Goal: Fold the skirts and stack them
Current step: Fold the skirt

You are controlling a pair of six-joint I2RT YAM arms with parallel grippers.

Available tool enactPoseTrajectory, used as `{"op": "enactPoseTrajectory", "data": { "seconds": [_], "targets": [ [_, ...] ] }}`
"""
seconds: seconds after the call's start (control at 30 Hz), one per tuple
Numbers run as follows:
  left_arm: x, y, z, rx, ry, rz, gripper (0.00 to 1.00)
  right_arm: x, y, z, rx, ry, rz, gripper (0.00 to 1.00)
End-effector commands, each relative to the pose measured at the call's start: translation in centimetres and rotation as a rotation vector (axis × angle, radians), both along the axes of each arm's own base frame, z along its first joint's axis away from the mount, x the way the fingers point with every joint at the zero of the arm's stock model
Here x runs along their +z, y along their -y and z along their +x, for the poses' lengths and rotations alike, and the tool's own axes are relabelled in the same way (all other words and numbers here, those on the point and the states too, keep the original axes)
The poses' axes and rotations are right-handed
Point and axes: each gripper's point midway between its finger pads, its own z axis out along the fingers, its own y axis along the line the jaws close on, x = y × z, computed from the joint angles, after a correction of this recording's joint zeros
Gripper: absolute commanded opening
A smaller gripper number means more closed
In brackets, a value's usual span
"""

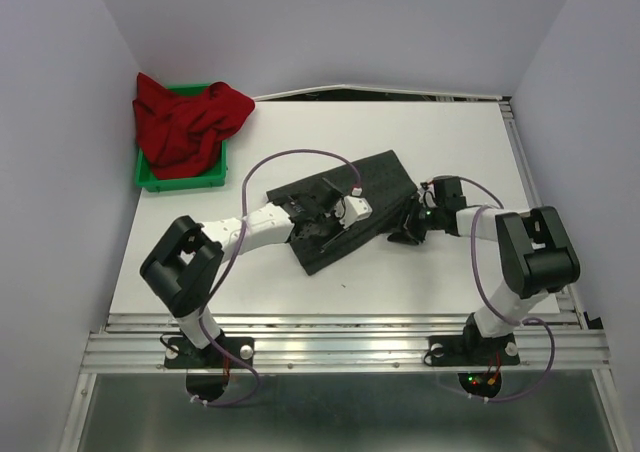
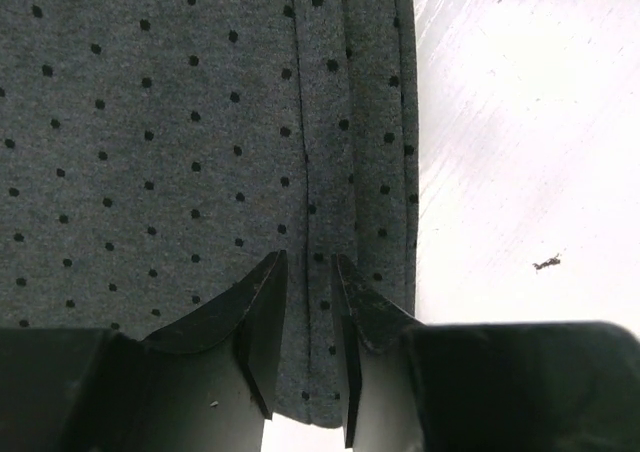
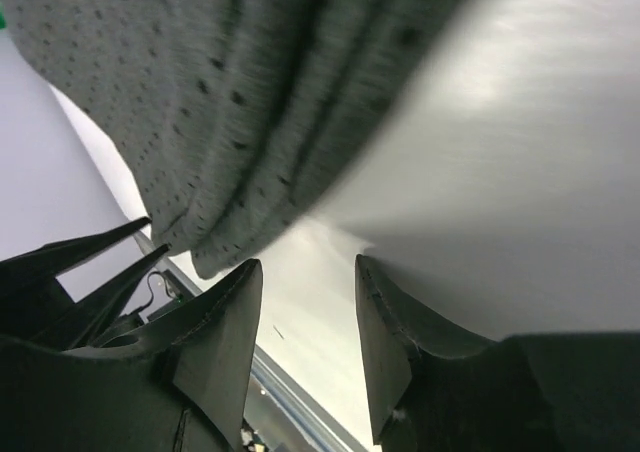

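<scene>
The charcoal dotted skirt point(image 1: 375, 182) lies folded into a slanted rectangle at the table's middle. My left gripper point(image 1: 322, 222) is low over its near-left part. In the left wrist view its gripper point(image 2: 307, 264) stands narrowly open, straddling a seam of the dotted skirt point(image 2: 180, 122) close to the cloth's right edge. My right gripper point(image 1: 405, 234) sits at the skirt's right edge. In the right wrist view this gripper point(image 3: 308, 264) is open with only bare table between the jaws, and the layered skirt edge point(image 3: 230, 82) is just beyond the left finger. The red skirt point(image 1: 185, 122) is bunched in the bin.
A small green bin point(image 1: 180, 182) holding the red cloth stands at the table's back left corner. White table point(image 1: 470, 152) surrounds the dark skirt. Walls close in left and right. A metal rail point(image 1: 340, 347) runs along the near edge.
</scene>
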Motion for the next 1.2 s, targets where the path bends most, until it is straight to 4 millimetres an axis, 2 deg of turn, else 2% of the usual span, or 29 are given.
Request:
{"op": "enactPoseTrajectory", "data": {
  "seconds": [0.0, 0.03, 0.1, 0.13, 0.2, 0.23, 0.3, 0.37, 0.4, 0.47, 0.57, 0.63, 0.67, 0.73, 0.77, 0.83, 0.87, 0.93, 1.07, 1.17],
  "targets": [
    [0.9, 1.4, 0.8, 0.016, 0.001, -0.042, 0.34, 0.1, -2.3, 1.5, 0.028, 0.070, 0.061, 0.47],
    [0.8, 1.5, 0.7, 0.017, -0.008, -0.043, 0.33, -0.5, -2.3, 1.5, 0.027, 0.056, 0.053, 0.45],
    [0.5, 1.8, 0.6, 0.019, -0.021, -0.049, 0.32, -2.1, -2.1, 2.5, 0.021, 0.037, 0.017, 0.36],
    [0.4, 1.9, 0.6, 0.017, -0.026, -0.051, 0.31, -2.7, -2.0, 3.0, 0.022, 0.035, 0.002, 0.30],
    [0.5, 2.2, 0.8, 0.025, -0.029, -0.055, 0.31, -3.6, -1.8, 3.9, 0.010, 0.025, -0.023, 0.22],
    [0.5, 2.2, 0.7, 0.023, -0.034, -0.057, 0.30, -3.9, -1.9, 4.7, 0.008, 0.028, -0.029, 0.14],
    [0.5, 2.2, 0.7, 0.024, -0.037, -0.058, 0.29, -3.9, -1.8, 5.9, -0.003, 0.051, -0.047, 0.08],
    [0.7, 2.4, 0.7, 0.028, -0.045, -0.065, 0.28, -3.0, -1.8, 7.5, -0.001, 0.099, -0.064, 0.01],
    [0.7, 2.4, 0.7, 0.031, -0.046, -0.066, 0.27, -2.8, -1.7, 8.1, -0.004, 0.113, -0.077, 0.01],
    [0.5, 2.5, 0.8, 0.044, -0.050, -0.062, 0.26, -2.0, -1.6, 9.2, 0.002, 0.150, -0.099, 0.01],
    [0.1, 2.5, 1.0, 0.056, -0.055, -0.051, 0.21, -2.0, -1.2, 8.6, 0.002, 0.127, -0.121, 0.03],
    [0.1, 2.6, 1.1, 0.058, -0.059, -0.051, 0.18, -2.0, -1.1, 7.6, 0.012, 0.099, -0.122, 0.17],
    [0.0, 2.7, 1.1, 0.056, -0.060, -0.051, 0.15, -2.3, -1.1, 6.9, 0.009, 0.062, -0.122, 0.32],
    [-0.2, 2.8, 1.1, 0.054, -0.066, -0.048, 0.13, -2.2, -1.3, 5.7, 0.009, 0.020, -0.095, 0.55],
    [-0.1, 2.9, 1.2, 0.056, -0.065, -0.047, 0.13, -2.2, -1.4, 5.2, 0.010, 0.003, -0.082, 0.58],
    [-0.4, 2.7, 1.5, 0.070, -0.062, -0.034, 0.16, -2.4, -1.6, 4.3, 0.015, -0.019, -0.059, 0.59],
    [-0.5, 2.6, 1.6, 0.076, -0.060, -0.032, 0.22, -2.5, -1.9, 4.1, 0.023, -0.016, -0.058, 0.59],
    [-0.6, 2.4, 1.8, 0.092, -0.048, -0.022, 0.24, -2.7, -2.3, 3.7, 0.034, -0.023, -0.057, 0.57],
    [-1.0, 2.2, 2.2, 0.118, -0.044, -0.009, 0.22, -4.5, -3.0, 2.5, 0.055, -0.064, -0.062, 0.46],
    [-0.9, 2.1, 2.4, 0.123, -0.029, 0.001, 0.20, -5.2, -3.4, 2.8, 0.063, -0.052, -0.061, 0.36]
  ]
}}
